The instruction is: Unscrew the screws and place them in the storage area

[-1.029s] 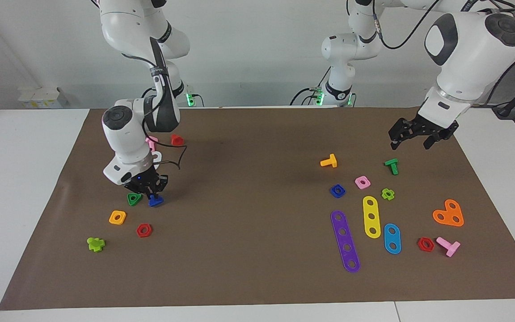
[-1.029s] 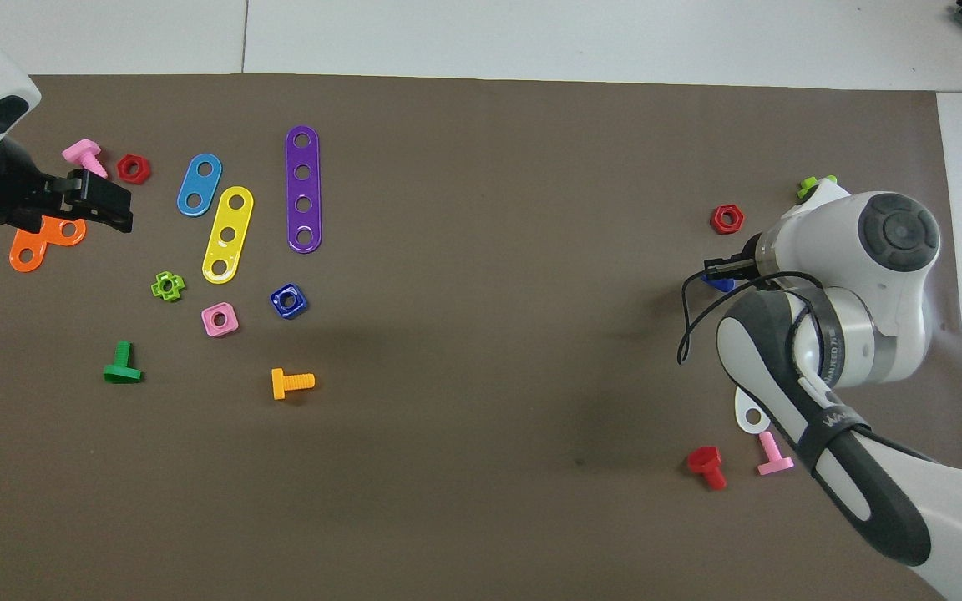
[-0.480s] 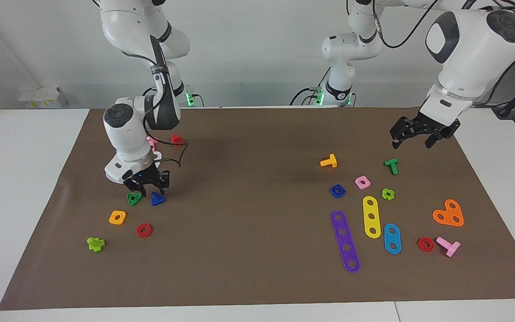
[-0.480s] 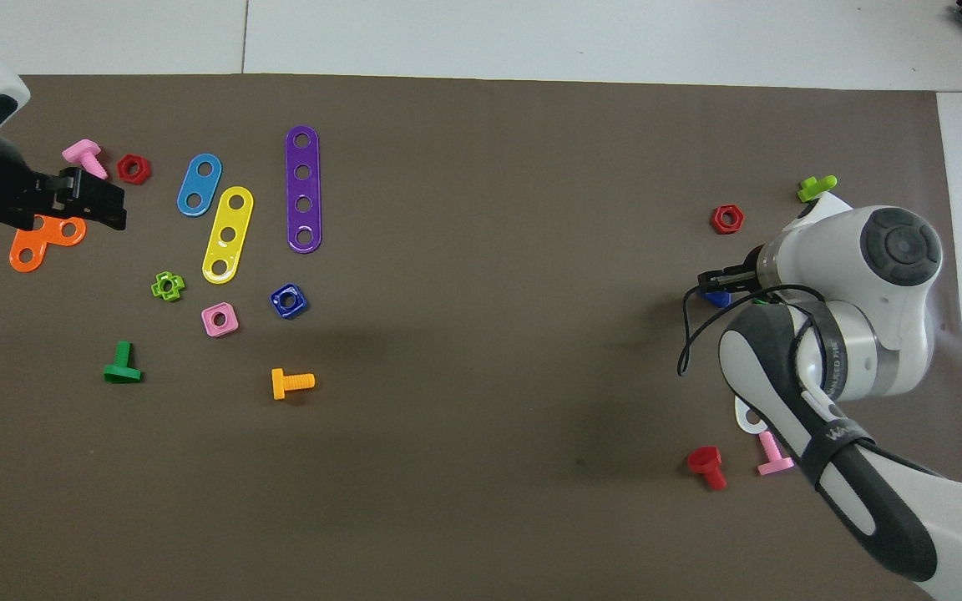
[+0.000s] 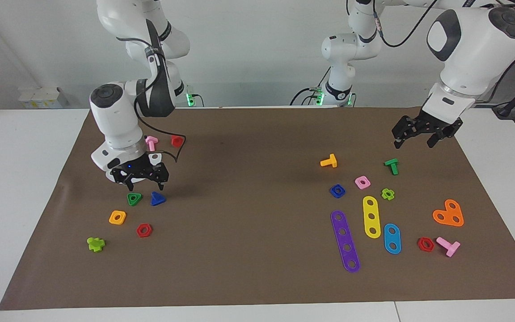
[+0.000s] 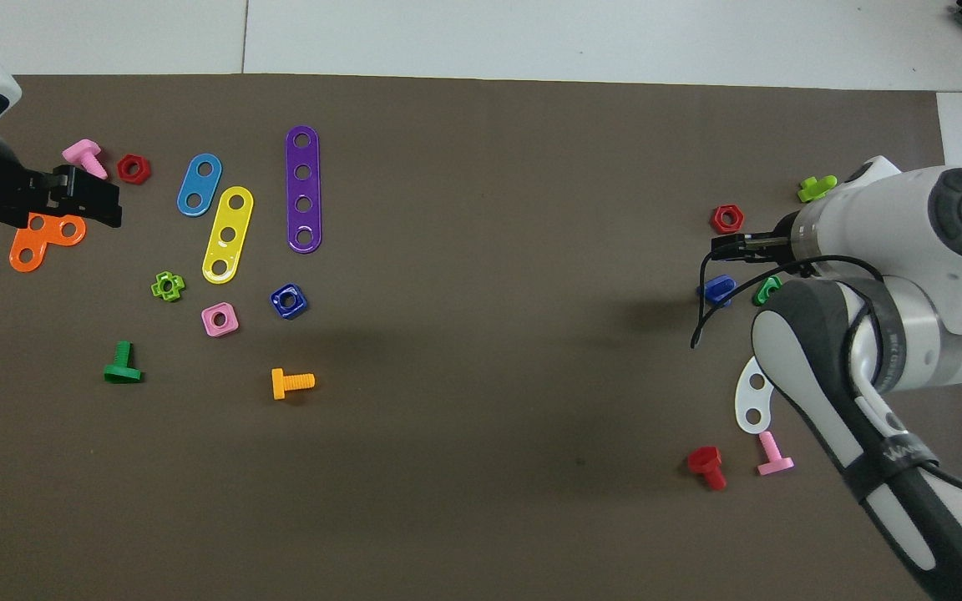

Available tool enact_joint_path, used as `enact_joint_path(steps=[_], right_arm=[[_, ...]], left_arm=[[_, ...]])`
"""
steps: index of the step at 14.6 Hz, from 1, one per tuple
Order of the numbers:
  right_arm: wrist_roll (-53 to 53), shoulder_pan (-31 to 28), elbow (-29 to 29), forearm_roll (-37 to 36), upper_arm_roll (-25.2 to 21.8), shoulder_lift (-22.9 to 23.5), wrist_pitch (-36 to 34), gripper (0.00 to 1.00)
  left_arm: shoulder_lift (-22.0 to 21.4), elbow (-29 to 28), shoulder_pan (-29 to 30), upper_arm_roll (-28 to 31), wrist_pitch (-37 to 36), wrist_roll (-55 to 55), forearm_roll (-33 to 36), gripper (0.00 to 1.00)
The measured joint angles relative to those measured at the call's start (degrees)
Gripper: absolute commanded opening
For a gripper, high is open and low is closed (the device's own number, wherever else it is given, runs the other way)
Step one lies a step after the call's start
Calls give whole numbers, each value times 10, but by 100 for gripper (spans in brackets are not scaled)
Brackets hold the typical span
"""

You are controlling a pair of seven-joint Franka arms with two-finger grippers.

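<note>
The dark-blue screw (image 5: 158,199) lies on the brown mat beside the green triangular nut (image 5: 134,199), toward the right arm's end of the table. It also shows in the overhead view (image 6: 716,289). This patch is the storage area, with the white curved strip (image 6: 752,401) and loose coloured pieces. My right gripper (image 5: 145,181) is open and empty, raised a little above the screw and the nut. My left gripper (image 5: 416,138) hangs open and empty over the mat near the green screw (image 5: 392,166) and waits.
Around the blue screw lie an orange nut (image 5: 117,217), a red hex nut (image 5: 144,230), a lime piece (image 5: 96,243), a pink screw (image 5: 151,142) and a red screw (image 5: 176,140). At the left arm's end lie purple (image 5: 345,241), yellow (image 5: 371,217) and blue (image 5: 392,238) strips and a blue square nut (image 5: 337,191).
My right gripper opened, let go of the dark-blue screw on the mat and rose off it. The screw stays beside the green nut. The left gripper barely moved.
</note>
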Motion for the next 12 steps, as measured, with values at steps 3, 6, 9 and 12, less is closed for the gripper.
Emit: enact_joint_path(steps=[3, 6, 9, 12], right_arm=[[8, -13, 20, 0, -1, -57, -96, 100], [8, -20, 76, 0, -1, -93, -224, 100], [8, -20, 156, 0, -3, -98, -340, 100], [8, -25, 167, 0, -8, -97, -361, 100]], left_arm=[[-4, 0, -1, -1, 0, 0, 0, 100], [-11, -2, -1, -1, 0, 0, 0, 100], [-16, -11, 0, 1, 3, 0, 0, 100], [-19, -16, 3, 6, 5, 0, 0, 100]])
